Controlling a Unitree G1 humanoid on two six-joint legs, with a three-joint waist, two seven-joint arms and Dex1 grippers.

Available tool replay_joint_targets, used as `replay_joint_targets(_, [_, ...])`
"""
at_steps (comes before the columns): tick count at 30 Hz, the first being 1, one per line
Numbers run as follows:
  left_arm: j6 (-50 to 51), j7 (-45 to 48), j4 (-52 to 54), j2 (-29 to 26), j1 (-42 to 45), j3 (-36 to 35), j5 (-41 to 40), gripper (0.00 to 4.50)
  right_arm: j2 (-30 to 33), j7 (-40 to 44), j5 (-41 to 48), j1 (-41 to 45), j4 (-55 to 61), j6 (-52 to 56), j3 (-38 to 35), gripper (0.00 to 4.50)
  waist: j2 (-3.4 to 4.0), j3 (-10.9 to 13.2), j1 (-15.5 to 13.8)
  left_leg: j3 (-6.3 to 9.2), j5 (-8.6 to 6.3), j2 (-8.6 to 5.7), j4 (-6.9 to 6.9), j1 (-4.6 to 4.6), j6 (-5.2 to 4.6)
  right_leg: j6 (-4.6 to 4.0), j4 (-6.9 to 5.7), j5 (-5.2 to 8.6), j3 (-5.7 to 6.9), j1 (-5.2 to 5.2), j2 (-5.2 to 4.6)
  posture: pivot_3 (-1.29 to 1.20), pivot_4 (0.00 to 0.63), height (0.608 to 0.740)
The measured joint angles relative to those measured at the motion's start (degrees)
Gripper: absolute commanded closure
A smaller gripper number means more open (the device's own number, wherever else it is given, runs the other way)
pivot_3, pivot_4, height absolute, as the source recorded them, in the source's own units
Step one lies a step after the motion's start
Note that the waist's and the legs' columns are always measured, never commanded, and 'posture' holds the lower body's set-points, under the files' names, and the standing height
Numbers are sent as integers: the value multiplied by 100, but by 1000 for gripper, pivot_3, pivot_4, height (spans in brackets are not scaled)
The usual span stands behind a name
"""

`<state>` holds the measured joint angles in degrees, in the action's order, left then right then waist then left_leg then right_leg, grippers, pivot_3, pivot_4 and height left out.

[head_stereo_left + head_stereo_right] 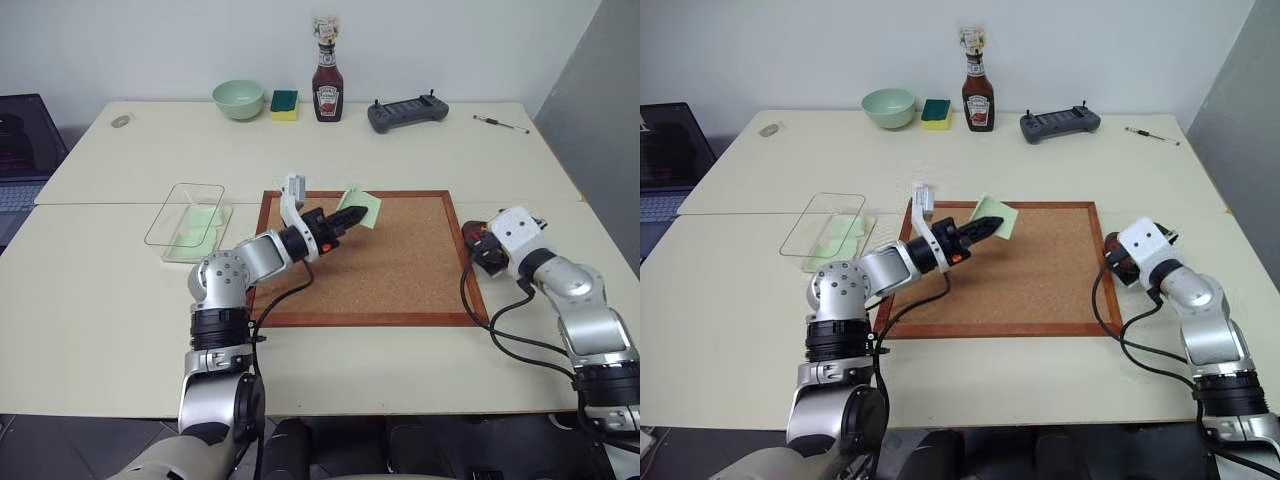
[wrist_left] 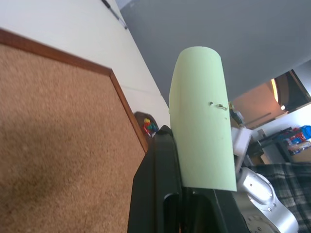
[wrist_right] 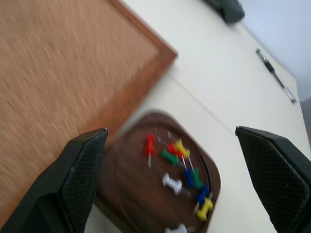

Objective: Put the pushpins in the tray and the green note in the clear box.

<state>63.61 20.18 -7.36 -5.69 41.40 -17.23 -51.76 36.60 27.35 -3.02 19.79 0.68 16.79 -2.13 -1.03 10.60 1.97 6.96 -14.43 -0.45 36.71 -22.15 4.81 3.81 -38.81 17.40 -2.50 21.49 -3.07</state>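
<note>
- Pale green paper, the green note (image 1: 360,209), is pinched in the clenched left gripper (image 1: 349,219) and held up over the far middle part of the cork board (image 1: 400,270), its free end curling upward.
- The clear box (image 1: 185,222) sits on the surface just left of the board, with something pale green already lying inside it; the note must travel leftward to reach it.
- Risk: only one end of the note is clamped, so a quick swing could make it flap, slip or fold. Released too high, so light a slip could drift onto the surface or the box rim instead of dropping inside.
- The box's low clear walls look easy to misjudge; a knock from the left gripper might push the box along the surface.
- The right gripper (image 3: 170,160) stands with its jaws wide apart, grasping nothing, above the tray (image 3: 127,191) at the board's right edge.
- The pushpins (image 3: 182,170) lie loose in the tray: red, green, yellow, blue and white. Brushing the shallow tray could scatter them.
</note>
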Motion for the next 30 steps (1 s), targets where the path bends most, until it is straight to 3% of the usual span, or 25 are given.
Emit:
replay_joint_targets(8, [193,-658,830,-693,64,-471,-212,4500,-315,1080,1409,464,900,504,-55,14,-2,5,47,4,0,5,-4,1,0,0,0,0,2,2,3,0,150,740])
replay_joint_targets(16, [575,-1425,1662,-1759,-586,-1161,-409,4500,-735,1940,2314,1283,1121,1045,555,14,-8,9,46,11,-1,4,-3,1,0,-1,-5,0,6,5,1,0,150,740])
replay_joint_targets(23, [-191,-1575,1611,-2875,-1255,-867,970,4500,-1366,2258,2313,1953,593,1109,1334,14,-9,10,17,9,-1,2,-10,-1,0,-2,-4,-1,4,16,1,0,150,740])
replay_joint_targets(30, [-852,-1586,997,-2895,-1286,-509,1858,4500,-1552,2336,2092,2228,352,1012,1642,14,-9,10,-18,15,2,3,-1,-69,4,-5,-16,-3,11,81,0,0,150,740])
